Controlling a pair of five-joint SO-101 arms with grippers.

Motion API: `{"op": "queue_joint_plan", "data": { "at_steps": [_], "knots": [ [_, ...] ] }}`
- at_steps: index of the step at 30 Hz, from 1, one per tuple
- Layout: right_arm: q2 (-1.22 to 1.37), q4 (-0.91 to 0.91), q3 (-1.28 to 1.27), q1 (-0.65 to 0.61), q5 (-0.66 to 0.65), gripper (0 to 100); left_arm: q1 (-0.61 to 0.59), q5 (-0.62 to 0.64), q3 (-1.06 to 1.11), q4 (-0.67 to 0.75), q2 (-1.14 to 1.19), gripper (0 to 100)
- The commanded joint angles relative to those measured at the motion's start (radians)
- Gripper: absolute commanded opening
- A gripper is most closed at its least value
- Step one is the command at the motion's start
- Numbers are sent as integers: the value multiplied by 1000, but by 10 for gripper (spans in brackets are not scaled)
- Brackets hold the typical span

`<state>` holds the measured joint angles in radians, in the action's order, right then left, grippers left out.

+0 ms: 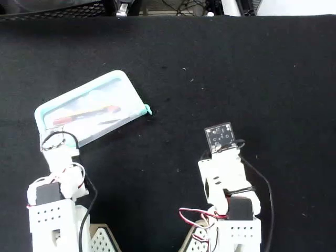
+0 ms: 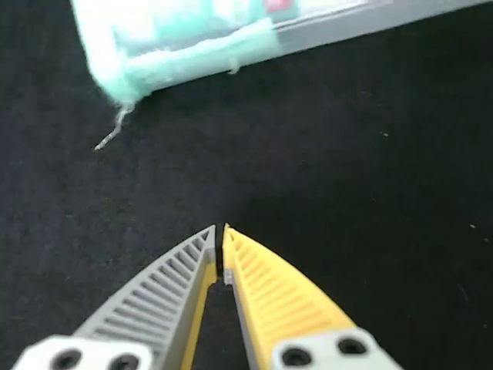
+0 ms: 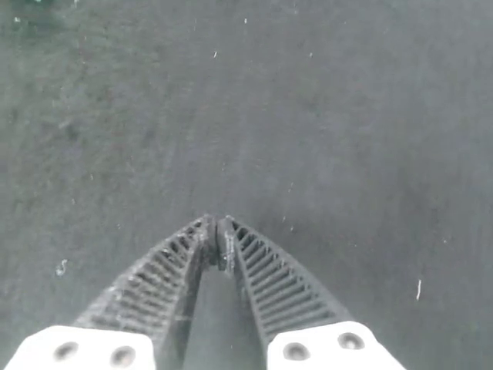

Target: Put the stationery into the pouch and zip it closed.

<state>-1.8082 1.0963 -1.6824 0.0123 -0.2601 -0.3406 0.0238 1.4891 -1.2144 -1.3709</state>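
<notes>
pouch (image 1: 89,107) recorded on black-clothed table (image 1: 236,68)
stationery (image 1: 86,113) was seen inside the flat-lying pouch; the left gripper (image 2: 219,235) was pinched closed, empty, near its corner; the right gripper (image 3: 216,227) was likewise closed over the table; cables (image 1: 178,6) were noted behind.

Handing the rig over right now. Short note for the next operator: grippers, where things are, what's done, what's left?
Left gripper: fingers shut, empty, over the black table cloth, just short of the pouch's corner and not touching it.
Right gripper: fingers shut, empty, over bare cloth, away from the pouch.
Things: translucent teal-trimmed pouch lies flat on the table's left, with the red-orange pen and other stationery inside.
Done: stationery is in. The teal zip pull sits at the pouch's right end, so it looks zipped.
Left: check the zip is fully closed; the views don't settle that.
</notes>
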Motion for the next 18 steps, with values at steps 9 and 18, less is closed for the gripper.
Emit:
{"op": "queue_joint_plan", "data": {
  "at_steps": [9,18],
  "knots": [
    [-64,172,-2,-15,8,18,-19,15,134,135,-12,33],
    [-64,198,-4,-17,157,16,38,9,145,126,-64,33]
  ]
}}
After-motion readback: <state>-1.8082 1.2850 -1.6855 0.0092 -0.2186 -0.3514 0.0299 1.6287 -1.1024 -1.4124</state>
